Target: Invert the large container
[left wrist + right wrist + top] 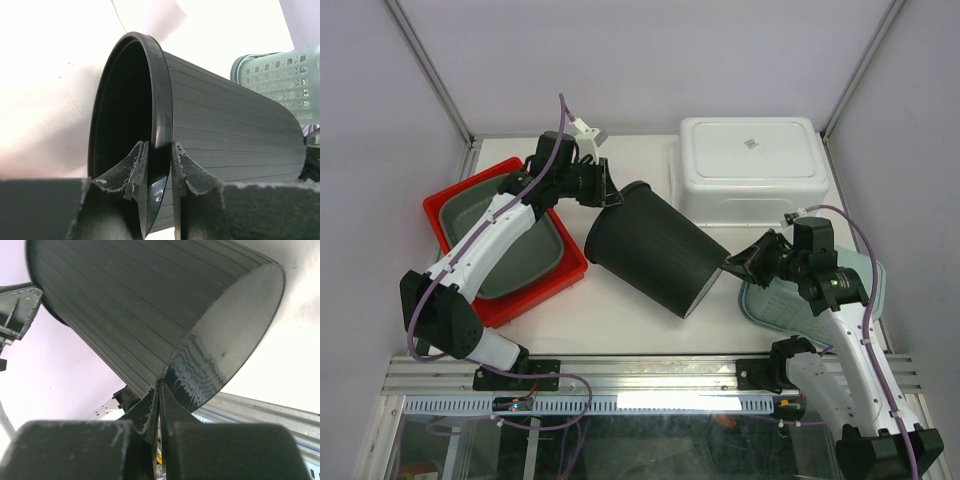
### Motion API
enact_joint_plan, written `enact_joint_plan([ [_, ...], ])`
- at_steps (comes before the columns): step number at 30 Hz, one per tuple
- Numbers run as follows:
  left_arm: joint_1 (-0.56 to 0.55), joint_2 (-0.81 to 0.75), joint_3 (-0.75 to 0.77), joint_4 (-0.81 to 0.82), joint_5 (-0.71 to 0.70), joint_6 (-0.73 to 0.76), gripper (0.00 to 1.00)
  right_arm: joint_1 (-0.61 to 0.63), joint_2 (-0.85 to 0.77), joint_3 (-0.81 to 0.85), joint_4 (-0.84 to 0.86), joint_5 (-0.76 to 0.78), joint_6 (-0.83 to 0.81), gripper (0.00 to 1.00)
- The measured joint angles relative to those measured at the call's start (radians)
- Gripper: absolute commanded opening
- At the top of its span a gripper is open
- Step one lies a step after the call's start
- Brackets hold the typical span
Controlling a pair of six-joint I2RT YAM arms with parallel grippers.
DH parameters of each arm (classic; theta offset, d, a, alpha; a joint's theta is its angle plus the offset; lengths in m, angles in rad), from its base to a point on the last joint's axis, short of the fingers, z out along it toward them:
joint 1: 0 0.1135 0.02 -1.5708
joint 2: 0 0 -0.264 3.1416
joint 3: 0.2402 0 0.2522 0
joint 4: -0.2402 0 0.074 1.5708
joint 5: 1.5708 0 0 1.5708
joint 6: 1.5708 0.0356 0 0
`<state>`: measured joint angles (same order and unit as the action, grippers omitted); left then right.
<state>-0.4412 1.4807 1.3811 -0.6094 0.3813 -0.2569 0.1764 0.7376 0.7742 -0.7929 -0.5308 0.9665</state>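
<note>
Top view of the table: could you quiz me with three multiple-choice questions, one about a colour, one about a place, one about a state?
1. What colour is the large container? A red B black C white
2. Where is the grey basin? A in the red tray B inside the container C on the bare table
3. How is the container placed? A upright B upside down C on its side

1 B: its ribbed wall is black.
2 A: the tray's rim surrounds it.
3 C: its mouth faces sideways, rim between the left fingers.
</note>
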Motion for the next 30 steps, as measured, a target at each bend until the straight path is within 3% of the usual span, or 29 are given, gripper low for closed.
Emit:
enact_joint_plan([
  [7, 0.009, 0.0, -0.005, 0.031, -0.05, -0.002, 0.15, 0.001, 0.015, 0.126, 0.019, -0.001, -0.005, 0.0],
  [13, 0.013, 0.01, -0.07, 0.041, -0.09, -0.019, 0.16, 0.034, 0.063, 0.227, 0.143, -0.01, 0.0, 0.0],
  [24, 0.021, 0.218, -0.079, 0.141, -0.072, -0.062, 0.15, 0.413, 0.28, 0.354, 0.462, 0.141, 0.019, 0.0],
  [27, 0.009, 0.32, -0.009, 0.159, -0.05, -0.097, 0.16, 0.473, 0.359, 0.375, 0.509, 0.177, 0.01, 0.1],
  [30, 0.001, 0.403, 0.08, 0.183, -0.03, -0.128, 0.27, 0.488, 0.414, 0.376, 0.502, 0.216, -0.008, 0.27],
])
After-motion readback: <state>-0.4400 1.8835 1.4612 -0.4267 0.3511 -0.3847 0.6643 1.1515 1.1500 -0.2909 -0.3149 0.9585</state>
